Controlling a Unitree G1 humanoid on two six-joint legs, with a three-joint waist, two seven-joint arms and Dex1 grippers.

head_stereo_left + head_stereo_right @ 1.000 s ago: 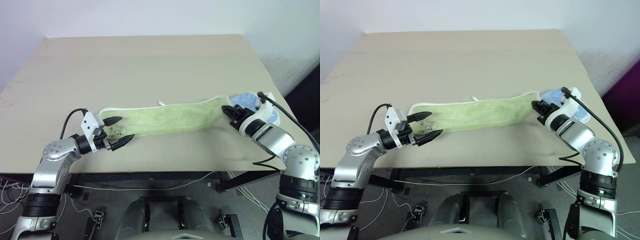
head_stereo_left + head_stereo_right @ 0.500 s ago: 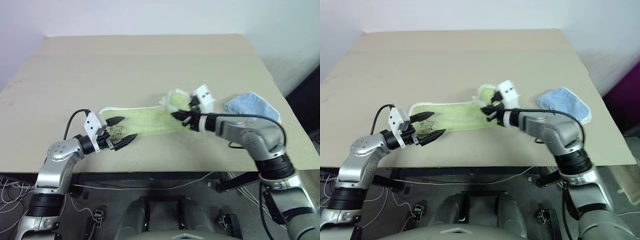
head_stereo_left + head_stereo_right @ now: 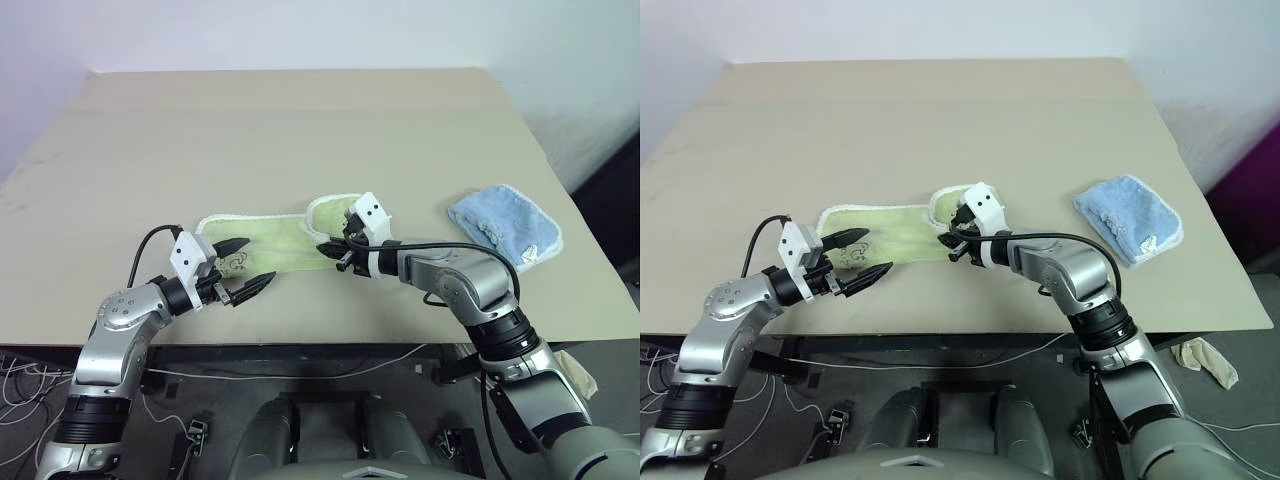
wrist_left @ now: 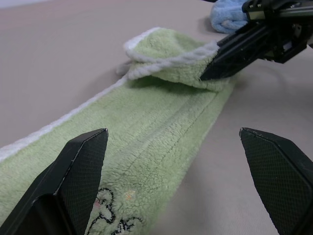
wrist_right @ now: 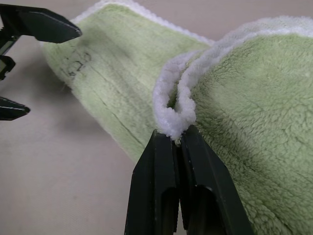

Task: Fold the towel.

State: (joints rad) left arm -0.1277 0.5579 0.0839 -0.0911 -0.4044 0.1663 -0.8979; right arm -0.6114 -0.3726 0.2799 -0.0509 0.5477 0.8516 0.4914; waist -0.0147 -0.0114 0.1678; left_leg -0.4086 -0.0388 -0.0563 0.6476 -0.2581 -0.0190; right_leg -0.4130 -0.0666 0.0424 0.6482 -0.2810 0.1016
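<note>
The towel (image 3: 262,238), light yellow-green terry with white edging, lies near the table's front edge. Its right end is doubled back over its middle. My right gripper (image 3: 334,256) is shut on the white edging of that folded-over end, and the right wrist view shows the hem (image 5: 178,115) pinched at the tips of its fingers (image 5: 159,161). My left gripper (image 3: 256,262) stands open and level at the towel's left end, one finger over the cloth by the dark marks (image 4: 115,215) and one just off its near edge.
A small folded light blue towel (image 3: 503,225) lies to the right near the table's right edge. The tan table (image 3: 300,130) stretches bare behind the towel. A crumpled cloth (image 3: 1205,361) lies on the floor at lower right.
My right gripper has carried the towel's right end leftwards and laid it over the middle, leaving the blue towel uncovered. The left gripper has stayed where it was, open.
</note>
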